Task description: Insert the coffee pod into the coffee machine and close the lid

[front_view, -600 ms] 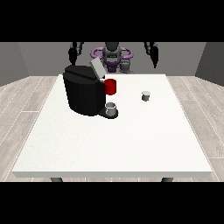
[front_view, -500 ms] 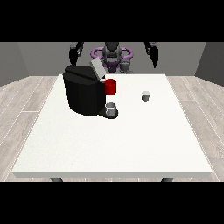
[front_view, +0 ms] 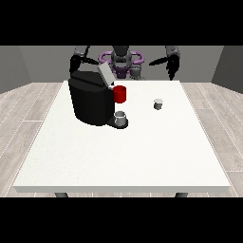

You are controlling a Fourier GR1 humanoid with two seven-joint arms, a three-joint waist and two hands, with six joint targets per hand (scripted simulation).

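A black coffee machine [front_view: 90,100] stands on the left part of the white table [front_view: 123,152], its grey lid [front_view: 105,75] raised. A red part [front_view: 120,94] sticks out at its front, and a grey cup [front_view: 121,118] sits on its drip tray. The small grey coffee pod [front_view: 158,104] stands alone on the table, right of the machine. The hand at the view's right [front_view: 172,67] hangs above the table's far edge, well behind the pod. The hand at the view's left [front_view: 75,64] hovers behind the machine. Neither hand holds anything.
The robot's torso [front_view: 121,60] with a purple ring stands behind the table's far edge. Grey wooden floor surrounds the table. Bare white tabletop stretches from the machine to the near edge.
Both hands have lowered slightly from their raised position towards the table's far edge. The pod and the machine have not moved.
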